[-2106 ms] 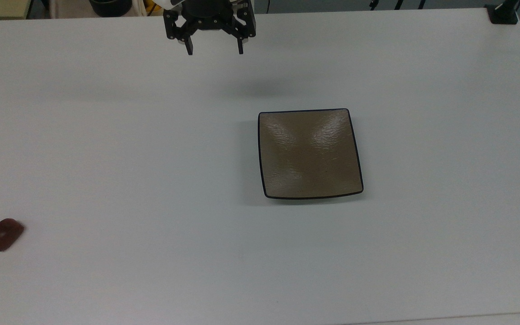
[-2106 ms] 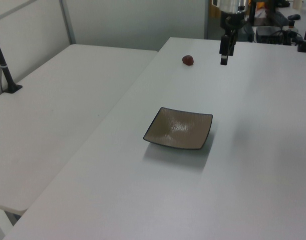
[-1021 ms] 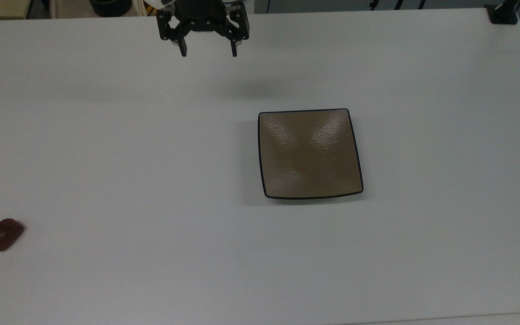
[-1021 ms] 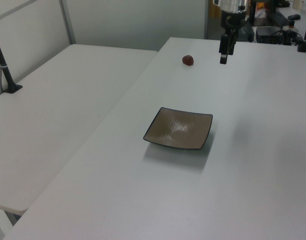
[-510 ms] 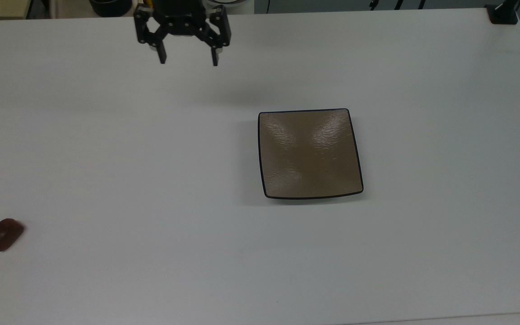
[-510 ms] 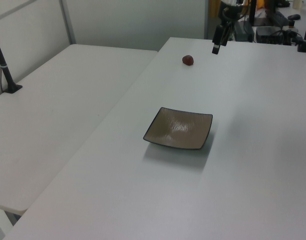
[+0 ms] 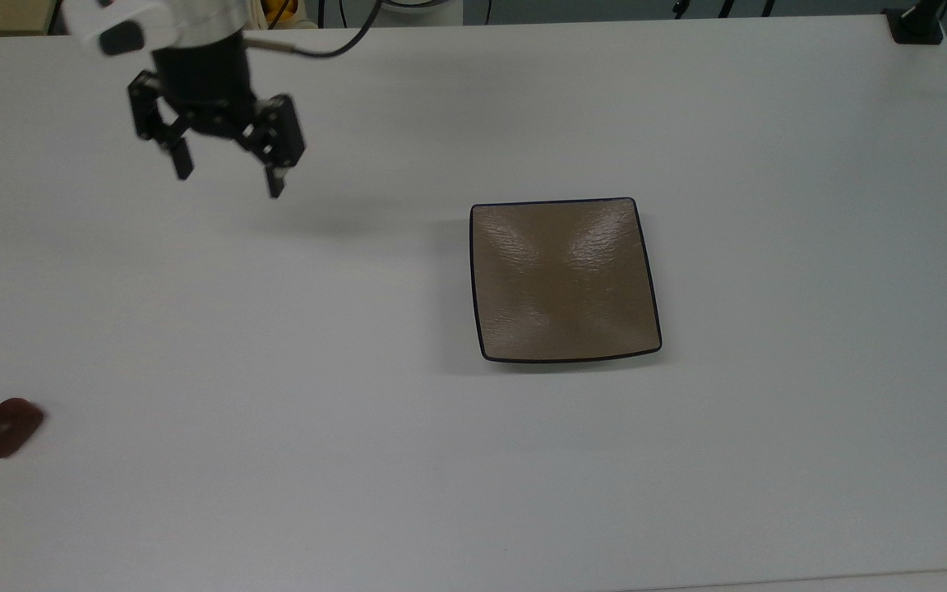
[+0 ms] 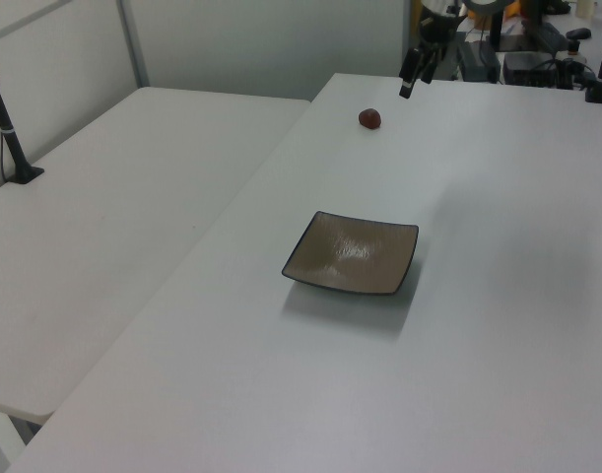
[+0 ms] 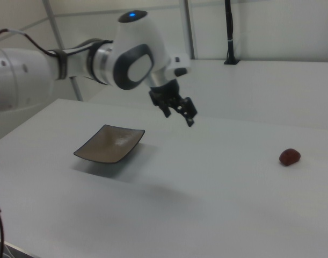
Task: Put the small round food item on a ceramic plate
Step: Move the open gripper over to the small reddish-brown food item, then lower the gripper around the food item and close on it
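- Black gripper (image 7: pixel 229 182) hangs above white table (image 7: pixel 358 460), jaws spread wide, nothing btwn them; white arm (image 9: pixel 72 67) behind it.
- Small round food item (image 7: pixel 9 427): on the table, well apart from jaws, down and toward the top view's left; in right view it sits far to the right view's right (image 9: pixel 289 156).
- Ceramic plate (image 7: pixel 564 279): olive-brown, square, off to the top view's right of jaws, flat on table, bare.

The ceramic plate (image 7: pixel 564 279) looks glossy and rippled; the table (image 7: pixel 276 370) is smooth, matt white.
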Available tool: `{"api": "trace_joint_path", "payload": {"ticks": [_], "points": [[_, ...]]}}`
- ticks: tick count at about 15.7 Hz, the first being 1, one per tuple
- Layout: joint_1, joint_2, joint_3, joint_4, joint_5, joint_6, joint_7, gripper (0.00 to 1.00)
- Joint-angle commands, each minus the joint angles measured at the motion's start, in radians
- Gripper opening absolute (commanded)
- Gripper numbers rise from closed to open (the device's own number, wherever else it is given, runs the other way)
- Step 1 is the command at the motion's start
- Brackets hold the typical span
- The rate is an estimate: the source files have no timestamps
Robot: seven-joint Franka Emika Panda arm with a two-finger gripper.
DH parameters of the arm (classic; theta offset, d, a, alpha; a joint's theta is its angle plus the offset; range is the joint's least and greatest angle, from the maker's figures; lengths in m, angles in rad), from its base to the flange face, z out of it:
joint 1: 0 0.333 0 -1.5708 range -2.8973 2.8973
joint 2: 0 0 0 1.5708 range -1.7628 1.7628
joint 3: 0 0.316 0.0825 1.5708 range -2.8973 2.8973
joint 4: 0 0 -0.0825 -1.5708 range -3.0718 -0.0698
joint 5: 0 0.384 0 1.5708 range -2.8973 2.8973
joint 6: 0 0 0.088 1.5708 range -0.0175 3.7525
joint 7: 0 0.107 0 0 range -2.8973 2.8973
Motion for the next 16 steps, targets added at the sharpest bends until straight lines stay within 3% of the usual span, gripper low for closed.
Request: {"api": "trace_joint_path", "payload": {"ticks": [1, 5, 10, 16], "points": [[-0.032, 0.136, 0.0, 0.124, -0.014, 0.069, 0.03, 1.0], [-0.068, 0.231, -0.001, 0.16, -0.016, 0.242, 0.097, 1.0], [-0.124, 0.386, -0.001, 0.332, -0.016, 0.262, 0.134, 1.0], [-0.186, 0.514, 0.015, 0.401, -0.014, 0.502, 0.139, 1.0]]}}
